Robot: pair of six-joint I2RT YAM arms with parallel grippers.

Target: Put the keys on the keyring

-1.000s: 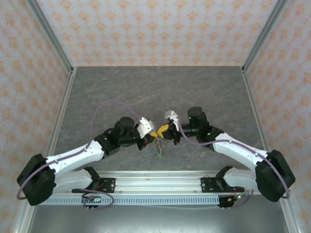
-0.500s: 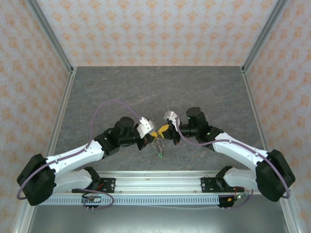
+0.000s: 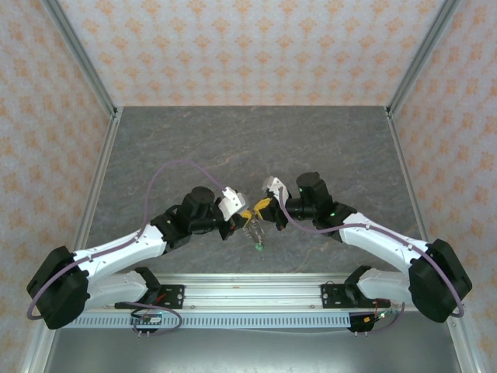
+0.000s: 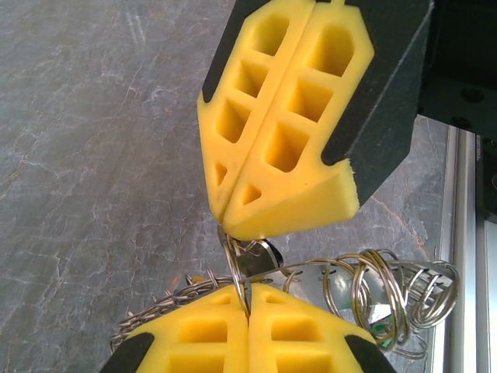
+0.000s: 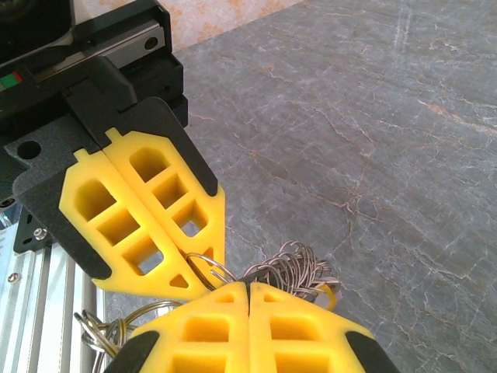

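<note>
Nearest arm bases: green-headed key [image 3: 258,247] dangles just below keyring. Keyring [image 3: 253,224] seems lifted off table [image 3: 233,148], strung between both grippers. Left gripper [image 3: 242,214] at keyring's left, fingers pressed together on wire loop. Right gripper [image 3: 265,208] at keyring's right, fingertips nipped on same loop. Split rings [image 4: 388,289] bunch beside keyring. Likely step: prise loop open for key. Needs firm pinches, gentle opposing pull, no twist; dangling key may snag. Table stretches beyond keyring.

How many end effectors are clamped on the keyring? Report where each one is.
2. The left end effector, bottom centre of the left wrist view, is shut on the keyring; the right end effector, just above it there, pinches the same wire.
</note>
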